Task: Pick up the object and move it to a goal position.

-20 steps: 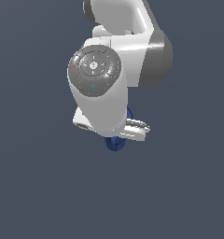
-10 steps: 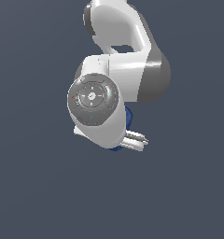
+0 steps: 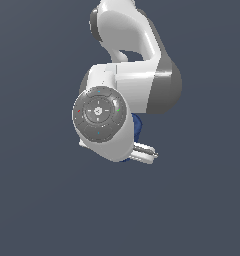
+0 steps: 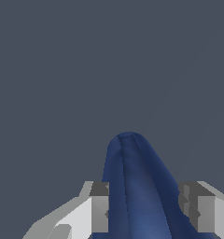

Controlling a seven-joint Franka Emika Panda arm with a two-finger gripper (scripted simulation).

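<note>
The dark blue ridged cup-like object (image 4: pixel 137 191) stands between my two grey fingers (image 4: pixel 100 207) in the wrist view, and both fingers stand open at its sides. My gripper (image 4: pixel 146 210) is open around it. In the exterior view the white arm covers the upper middle of the scene. Only a small patch of the blue object (image 3: pixel 136 126) shows behind the wrist, above the gripper (image 3: pixel 143 152). The object rests on the grey ground.
The round grey wrist flange (image 3: pixel 99 113) faces the exterior camera. The arm's white and grey links (image 3: pixel 142 85) rise behind it. All around is plain dark grey ground.
The arm has come down in the exterior view with the blue object between its fingers. The object went from showing below the gripper to being mostly hidden behind the wrist.
</note>
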